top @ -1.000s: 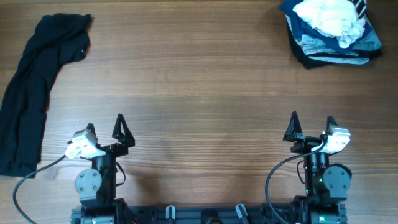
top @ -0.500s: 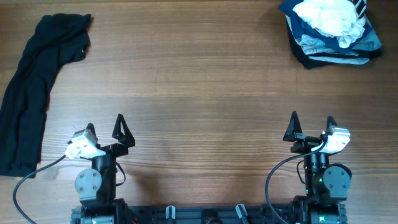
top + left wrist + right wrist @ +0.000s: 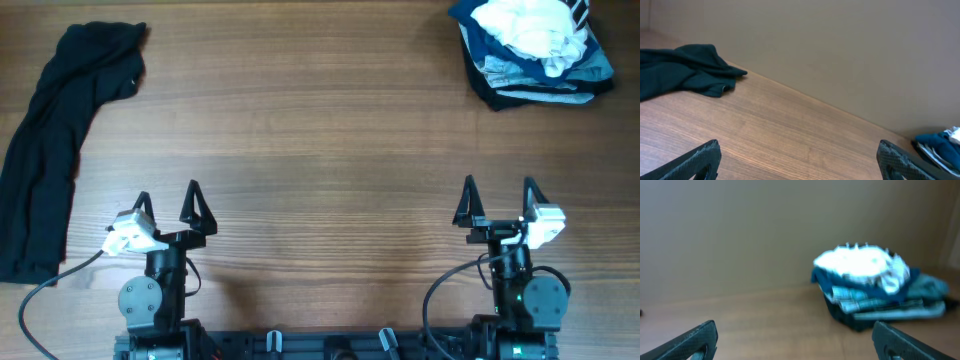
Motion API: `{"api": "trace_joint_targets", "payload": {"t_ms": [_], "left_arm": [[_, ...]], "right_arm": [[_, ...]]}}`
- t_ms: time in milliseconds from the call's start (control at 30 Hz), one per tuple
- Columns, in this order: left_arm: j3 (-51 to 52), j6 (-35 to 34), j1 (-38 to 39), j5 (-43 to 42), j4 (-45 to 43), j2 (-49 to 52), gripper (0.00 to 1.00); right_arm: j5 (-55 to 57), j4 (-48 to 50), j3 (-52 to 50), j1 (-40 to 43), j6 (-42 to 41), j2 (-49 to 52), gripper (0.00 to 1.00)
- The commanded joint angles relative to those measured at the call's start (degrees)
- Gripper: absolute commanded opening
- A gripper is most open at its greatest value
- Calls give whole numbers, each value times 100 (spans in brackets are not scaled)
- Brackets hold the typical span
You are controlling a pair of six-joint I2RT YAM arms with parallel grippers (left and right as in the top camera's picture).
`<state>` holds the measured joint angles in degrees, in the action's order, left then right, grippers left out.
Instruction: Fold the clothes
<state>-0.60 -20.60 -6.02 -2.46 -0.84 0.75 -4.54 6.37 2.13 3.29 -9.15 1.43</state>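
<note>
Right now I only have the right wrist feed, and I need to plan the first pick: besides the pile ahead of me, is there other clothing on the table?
Observer: Yes. A black garment lies stretched out along the far left side of the table.
Operator: Is the left gripper near it?
Observer: No. The left gripper sits open near the front edge, apart from the garment and holding nothing.
Operator: How does my gripper stand to the pile?
Observer: From above, the right gripper is open at the front edge; the pile of clothes is in the far right corner, with bare wood between.
</note>
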Motion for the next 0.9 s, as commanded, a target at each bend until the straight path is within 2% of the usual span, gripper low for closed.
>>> {"api": "trace_joint_targets", "payload": {"t_ms": [0, 67, 233, 333, 467, 600, 667, 767, 867], "left_arm": [[-326, 433, -15, -153, 66, 140, 100], [-726, 575, -17, -149, 240, 522, 100], [-2671, 693, -15, -155, 636, 3139, 100], [-4177, 693, -15, -157, 1532, 4824, 100], [-6070, 850, -15, -157, 2872, 6773, 100], [-7600, 1147, -63, -133, 3930, 8310, 100], [-8655, 1143, -251, -321, 4559, 9565, 100], [-8765, 1147, -352, -640, 4050, 10275, 100], [-8765, 1150, -393, -146, 3340, 10664, 100]], "right_arm": [[-507, 271, 278, -22, 22, 479, 100], [-726, 420, 623, -22, 175, 1095, 100], [-1467, 647, 2503, -22, 485, 3775, 100], [-2081, 522, 3814, -22, 693, 5445, 100], [-2712, -323, 5639, -24, 772, 7460, 100], [-2922, -966, 6828, -24, 822, 8791, 100], [-2900, -1327, 7184, -24, 1067, 9407, 100], [-2898, -1438, 7165, -24, 876, 9593, 100], [-2896, -1810, 7165, -24, 568, 9593, 100]]}}
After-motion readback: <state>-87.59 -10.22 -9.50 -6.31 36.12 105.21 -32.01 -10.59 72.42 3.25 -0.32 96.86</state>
